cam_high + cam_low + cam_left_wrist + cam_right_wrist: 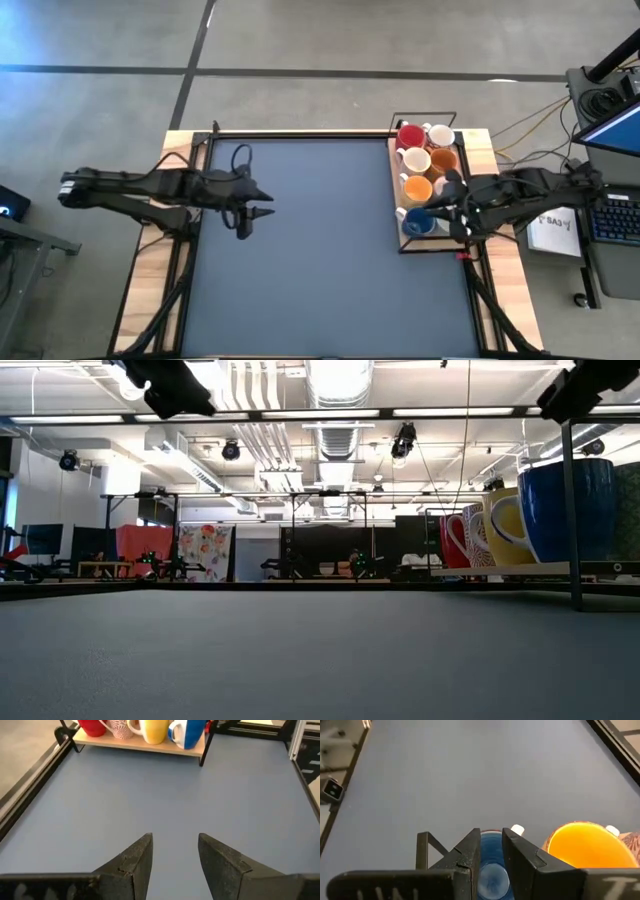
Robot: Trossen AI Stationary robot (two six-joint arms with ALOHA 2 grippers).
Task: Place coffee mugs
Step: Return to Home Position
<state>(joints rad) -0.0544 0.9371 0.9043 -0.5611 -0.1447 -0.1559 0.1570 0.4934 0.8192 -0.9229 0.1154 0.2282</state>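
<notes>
Several coffee mugs stand upright on their bases on a wooden tray (398, 205) with a black wire frame at the table's right edge. Among them are a red one (409, 137), a white one (416, 160), an orange one (417, 189) and a blue one (419, 224). My right gripper (491, 837) hangs above the blue mug (492, 865), open by a narrow gap. It is clear of the mug, as the low view shows. My left gripper (175, 845) is open over the mat's left part, high above it, with nothing between its fingers.
The dark mat (320, 260) covers the table between the arms. Black rails (300, 133) run along the far and side edges. A laptop (612, 215) and papers lie beyond the right edge.
</notes>
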